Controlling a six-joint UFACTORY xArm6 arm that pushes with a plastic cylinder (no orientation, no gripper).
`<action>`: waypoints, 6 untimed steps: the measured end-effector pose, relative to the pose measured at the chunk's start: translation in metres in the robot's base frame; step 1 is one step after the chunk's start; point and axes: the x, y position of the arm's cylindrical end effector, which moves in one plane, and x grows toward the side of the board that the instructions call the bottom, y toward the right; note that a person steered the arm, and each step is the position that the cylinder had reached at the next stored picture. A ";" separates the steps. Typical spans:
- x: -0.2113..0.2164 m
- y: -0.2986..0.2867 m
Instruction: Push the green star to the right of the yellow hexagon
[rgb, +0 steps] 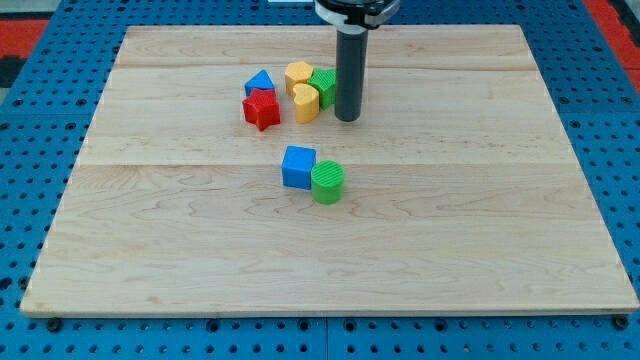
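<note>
The green star (324, 86) sits near the view's top centre, partly hidden behind the rod. It touches the right side of the yellow hexagon (298, 74). My tip (346, 119) rests on the board just right of and slightly below the green star, close against it. A yellow heart (306, 101) lies just below the hexagon, left of my tip.
A blue block (260, 83) and a red star (261, 109) sit left of the yellow blocks. A blue cube (298, 166) and a green cylinder (327, 182) touch each other near the board's middle. The wooden board (450, 220) lies on a blue pegboard.
</note>
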 end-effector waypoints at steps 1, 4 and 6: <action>0.000 0.000; -0.030 0.000; -0.050 0.000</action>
